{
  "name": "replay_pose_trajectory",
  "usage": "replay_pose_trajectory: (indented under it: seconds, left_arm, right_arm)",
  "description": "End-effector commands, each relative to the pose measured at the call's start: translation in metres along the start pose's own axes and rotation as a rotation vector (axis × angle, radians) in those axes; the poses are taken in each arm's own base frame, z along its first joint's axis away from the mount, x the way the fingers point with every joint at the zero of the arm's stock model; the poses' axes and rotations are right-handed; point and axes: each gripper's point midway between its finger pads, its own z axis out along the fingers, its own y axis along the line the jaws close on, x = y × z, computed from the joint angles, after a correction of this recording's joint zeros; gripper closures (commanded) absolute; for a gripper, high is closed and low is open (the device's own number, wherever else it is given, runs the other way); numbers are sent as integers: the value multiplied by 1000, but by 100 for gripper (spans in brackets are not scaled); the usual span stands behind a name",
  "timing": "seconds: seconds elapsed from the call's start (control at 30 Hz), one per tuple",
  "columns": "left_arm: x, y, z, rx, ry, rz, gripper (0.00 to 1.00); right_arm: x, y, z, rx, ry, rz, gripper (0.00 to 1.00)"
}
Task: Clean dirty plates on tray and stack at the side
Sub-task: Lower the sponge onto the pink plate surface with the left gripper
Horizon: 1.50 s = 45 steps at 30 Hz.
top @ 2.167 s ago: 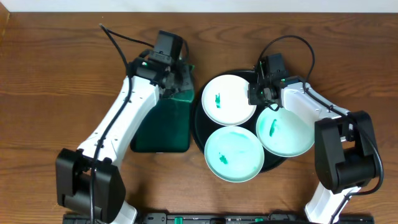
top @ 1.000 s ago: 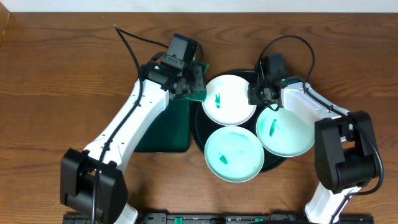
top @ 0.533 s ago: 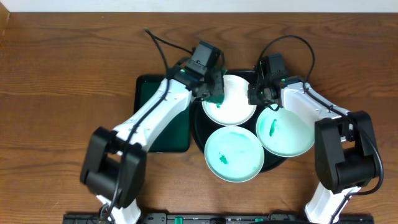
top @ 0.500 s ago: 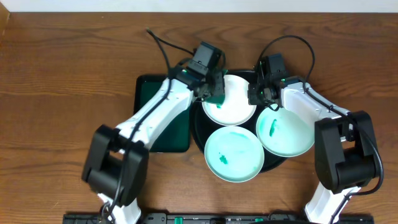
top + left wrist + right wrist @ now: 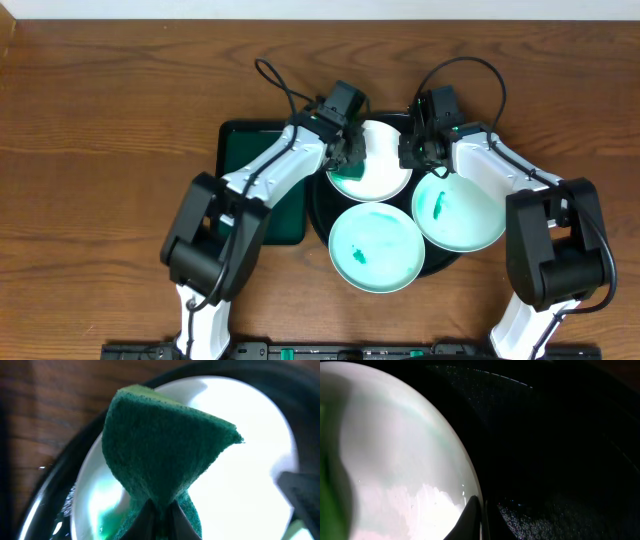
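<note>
Overhead view: left tool (image 5: 345,152) clamped on the sponge (image 5: 160,450) over the plate (image 5: 385,168) at the tray's (image 5: 316,205) back, right tool (image 5: 421,152) pinched closed on its rim. Hard scrubbing could skid that plate off the tray.

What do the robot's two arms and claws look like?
Both the left arm and the right arm have smooth white shells between bulky black joints. A thin black cable loops from each wrist. The left claw and the right claw are black, with slim dark fingers.
</note>
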Motion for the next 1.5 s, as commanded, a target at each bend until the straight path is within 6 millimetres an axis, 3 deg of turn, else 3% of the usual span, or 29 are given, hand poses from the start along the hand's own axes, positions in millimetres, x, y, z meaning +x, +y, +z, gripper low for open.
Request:
replay_pose_trajectory:
  seconds: [0.0,0.23,0.57,0.7,0.83,0.93,1.03,1.17,1.47]
  left_arm:
    - [3,-1,11,-18,10,-15,93]
    - [19,-2,27,-27,61,1,93]
    - [31,-45,15,195,165,6,93]
    - [14,-61,-10,248,115,18,93]
    - [-14,-78,-55,285,-15,48,93]
    - [-32,-72,-81,233,-127,46,93]
    - [-44,-60,-94,163,-206,34,93]
    - [-43,-47,-88,99,-209,25,93]
    - [-23,-17,-41,-29,-126,18,93]
  right_arm:
    - [5,8,1,-21,12,-4,99]
    - [5,8,1,-22,12,-4,99]
    - [5,8,1,-22,12,-4,99]
    - [5,8,1,-22,12,-4,99]
    - [5,8,1,-22,12,-4,99]
    - [5,8,1,-22,12,-4,99]
    - [5,8,1,-22,12,-4,99]
    - [5,8,1,-22,12,-4,99]
    - [6,8,1,-21,14,-3,99]
